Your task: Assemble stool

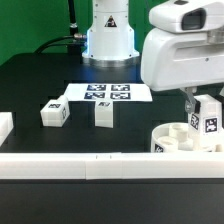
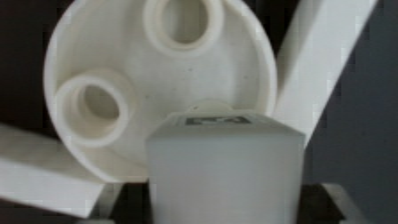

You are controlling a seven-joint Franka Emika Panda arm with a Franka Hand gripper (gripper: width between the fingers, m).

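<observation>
The white round seat [image 1: 178,141] lies flat at the exterior view's right, against the front rail. In the wrist view the seat [image 2: 151,95] shows two open holes. My gripper [image 1: 203,112] is shut on one tagged white leg [image 1: 208,121], held upright over the seat's far right part. The frames do not show whether its lower end touches the seat. In the wrist view that leg [image 2: 222,165] fills the space between the jaws of the gripper [image 2: 222,205]. Two more legs [image 1: 53,113] [image 1: 103,114] lie loose on the black table at the left.
The marker board [image 1: 108,93] lies flat in front of the robot base [image 1: 108,35]. A long white rail [image 1: 90,167] runs along the front edge. A short white block [image 1: 5,126] sits at the far left. More white rail [image 2: 329,60] lies beside the seat in the wrist view.
</observation>
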